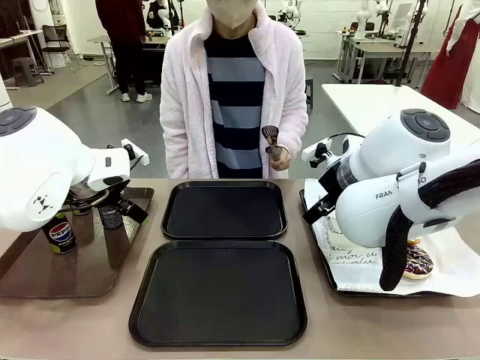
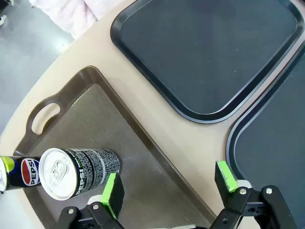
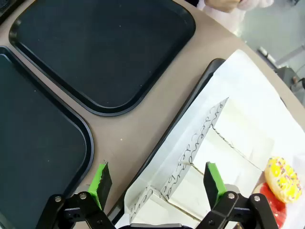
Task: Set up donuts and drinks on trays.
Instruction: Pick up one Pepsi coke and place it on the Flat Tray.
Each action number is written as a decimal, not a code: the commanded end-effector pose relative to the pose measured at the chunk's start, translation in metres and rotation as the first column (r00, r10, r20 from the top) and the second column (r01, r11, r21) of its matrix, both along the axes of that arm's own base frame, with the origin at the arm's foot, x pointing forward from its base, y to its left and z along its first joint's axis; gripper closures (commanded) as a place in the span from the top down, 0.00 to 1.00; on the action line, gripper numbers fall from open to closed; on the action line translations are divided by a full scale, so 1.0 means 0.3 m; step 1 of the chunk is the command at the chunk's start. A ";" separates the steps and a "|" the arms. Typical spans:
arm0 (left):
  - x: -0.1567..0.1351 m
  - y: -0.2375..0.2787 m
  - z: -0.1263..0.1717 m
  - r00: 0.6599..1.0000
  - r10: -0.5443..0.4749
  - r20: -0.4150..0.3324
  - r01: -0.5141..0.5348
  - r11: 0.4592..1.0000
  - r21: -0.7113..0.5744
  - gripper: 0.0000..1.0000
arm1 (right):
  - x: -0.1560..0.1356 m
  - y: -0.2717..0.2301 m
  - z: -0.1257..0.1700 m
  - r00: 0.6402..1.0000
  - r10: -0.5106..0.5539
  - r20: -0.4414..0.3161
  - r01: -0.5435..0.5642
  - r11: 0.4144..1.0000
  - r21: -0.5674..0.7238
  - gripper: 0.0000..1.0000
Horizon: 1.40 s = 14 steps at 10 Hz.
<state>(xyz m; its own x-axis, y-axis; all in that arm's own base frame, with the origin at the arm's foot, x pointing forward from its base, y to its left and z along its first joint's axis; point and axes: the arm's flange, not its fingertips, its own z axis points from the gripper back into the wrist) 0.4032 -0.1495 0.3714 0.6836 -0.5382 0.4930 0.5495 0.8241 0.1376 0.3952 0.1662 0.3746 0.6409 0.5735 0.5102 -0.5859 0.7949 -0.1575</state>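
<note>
Left gripper (image 2: pixel 167 172): released, jaws wide apart, nothing between the pads (image 2: pixel 113 188). Hangs above the rim of the brown tray (image 2: pixel 71 109) and a strip of table (image 2: pixel 157 124).

Grey can (image 2: pixel 90 167): upright on the brown tray, outside the jaws, at 9 o'clock of the nearer pad in the left wrist view. Contact with that pad cannot be told.

Pepsi can (image 2: pixel 21 171): upright on the same tray, at 9 o'clock of the grey can, near it.

Right gripper (image 3: pixel 156 167): released, jaws wide apart, nothing clamped. Hangs above the edge of the lined tray (image 3: pixel 190 107), over the holders (image 3: pixel 209 157), which are white paper with black script.

Yellow donut (image 3: pixel 283 179): sprinkled, on the lined tray, at 3 o'clock of the right gripper in the right wrist view.

Red donut (image 3: pixel 272 207): just beside the yellow donut at its 7 o'clock, partly hidden by a finger.

Dark donut (image 1: pixel 418 262): sprinkled, on the lined tray, partly hidden by the right arm in the front view.

Far tray (image 1: pixel 225 210) and near tray (image 1: pixel 219 294): black, at table centre. Far tray at 12 o'clock of near tray, rims just beside each other.

In the front view, brown tray at 9 o'clock of the pair, lined tray at 3 o'clock.

Person (image 1: pixel 236 90): standing at 12 o'clock, at the far side. One hand (image 1: pixel 279 152) at waist height, gripping a small brown item.
</note>
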 end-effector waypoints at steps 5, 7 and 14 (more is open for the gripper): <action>0.000 0.000 0.000 1.000 0.000 0.000 0.000 1.000 0.000 1.00 | 0.000 0.000 0.000 1.000 0.000 0.000 0.000 1.000 0.000 1.00; 0.000 0.000 0.000 1.000 0.000 0.000 0.000 1.000 0.000 1.00 | 0.000 0.000 0.000 1.000 0.000 0.000 0.000 1.000 0.000 1.00; -0.234 0.075 0.158 0.974 -0.159 -0.164 0.168 0.985 0.047 1.00 | -0.170 -0.059 0.089 0.995 0.039 -0.096 -0.043 0.998 -0.036 1.00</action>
